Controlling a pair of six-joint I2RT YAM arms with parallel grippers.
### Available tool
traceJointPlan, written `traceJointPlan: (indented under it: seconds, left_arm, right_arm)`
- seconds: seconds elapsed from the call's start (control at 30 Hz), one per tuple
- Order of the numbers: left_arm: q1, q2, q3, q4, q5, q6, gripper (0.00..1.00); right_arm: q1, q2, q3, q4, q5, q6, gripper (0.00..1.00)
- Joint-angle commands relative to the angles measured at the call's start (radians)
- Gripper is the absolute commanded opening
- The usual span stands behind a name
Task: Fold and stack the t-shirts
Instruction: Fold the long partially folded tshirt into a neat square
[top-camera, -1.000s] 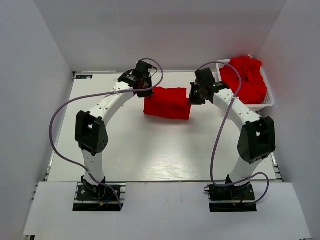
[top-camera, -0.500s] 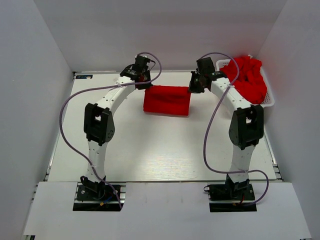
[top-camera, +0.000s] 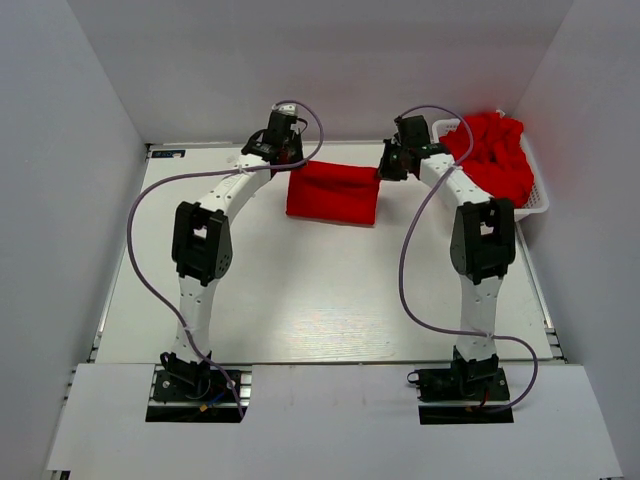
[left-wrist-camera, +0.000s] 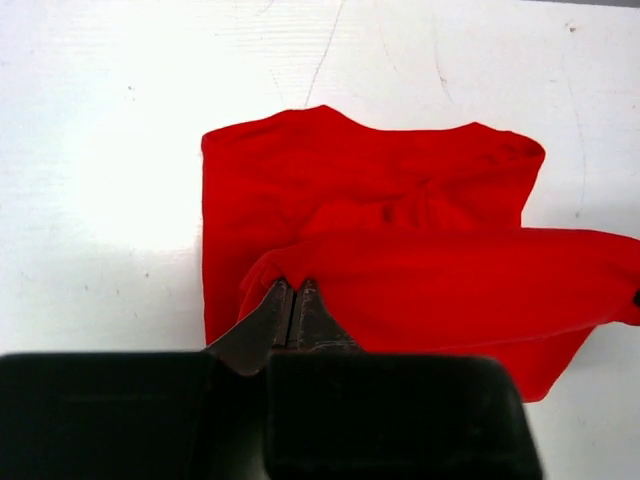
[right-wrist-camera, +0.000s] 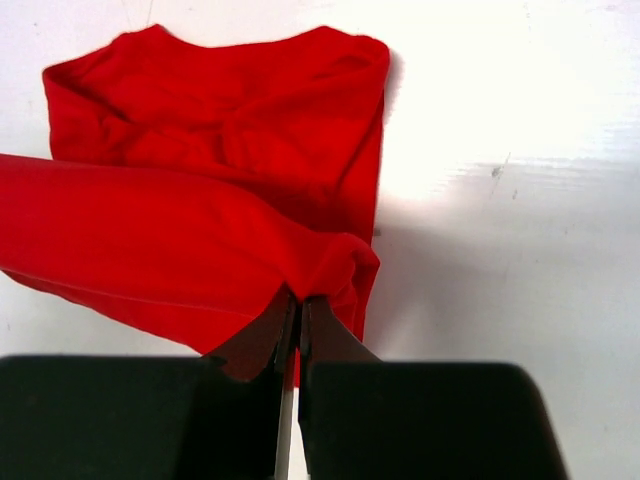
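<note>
Pinching folded t-shirt (top-camera: 333, 195) at opposite ends of upper layer: left hand (left-wrist-camera: 293, 290) and right hand (right-wrist-camera: 298, 302), each pressed together on cloth. Shirt at far-centre surface (top-camera: 300, 290); spare t-shirts (top-camera: 490, 155) heaped in basket (top-camera: 537, 207). Cloth judged light, limp, sag-prone; grip corners, keep edge taut.

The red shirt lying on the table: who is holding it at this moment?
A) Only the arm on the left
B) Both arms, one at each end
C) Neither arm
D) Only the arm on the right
B: the left gripper and the right gripper are each pinched shut on a fold of the t-shirt, at its opposite ends.
</note>
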Motion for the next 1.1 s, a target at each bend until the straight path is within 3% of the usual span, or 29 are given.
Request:
traceJointPlan:
  seconds: [0.0,0.07,0.1,0.13,0.2,0.23,0.4,0.6,0.77,0.9,1.07]
  left_arm:
    - [0.021,0.013,0.03,0.067,0.003,0.025,0.06]
    - [0.021,0.043,0.042,0.067,0.003,0.025,0.09]
    - [0.03,0.043,0.042,0.093,0.015,0.025,0.21]
    - [0.03,0.072,0.053,0.104,0.015,0.025,0.4]
    - [0.039,0.103,0.107,0.104,0.006,0.025,0.94]
    - [0.039,0.118,0.129,0.104,-0.015,0.025,1.0]
    - [0.092,0.171,0.298,0.116,-0.023,-0.013,1.0]
    - [0.112,0.007,0.087,0.179,0.018,0.008,1.0]
    - [0.112,-0.044,-0.074,0.23,0.175,0.088,1.0]
    - [0.092,0.009,-0.033,0.175,0.259,0.201,1.0]
    - [0.092,0.106,0.056,0.066,0.233,0.226,1.0]
  right_arm:
    - [-0.019,0.047,0.083,0.075,-0.036,-0.016,0.0]
    - [-0.029,0.062,0.104,0.094,-0.039,-0.007,0.0]
    - [-0.03,0.068,0.117,0.103,-0.037,-0.004,0.0]
    - [-0.036,0.091,0.123,0.136,-0.042,-0.002,0.19]
    - [-0.044,0.117,0.181,0.158,-0.065,0.0,0.72]
    - [-0.05,0.165,0.203,0.173,-0.072,0.001,0.9]
    - [-0.067,0.233,0.385,0.141,-0.15,-0.022,0.9]
    - [-0.056,0.026,0.125,0.183,-0.138,-0.147,0.9]
    - [-0.055,-0.042,0.008,0.14,-0.137,-0.172,0.9]
    - [-0.053,-0.06,-0.041,0.129,-0.122,-0.197,0.9]
    - [-0.053,-0.056,-0.049,0.111,-0.089,-0.215,0.9]
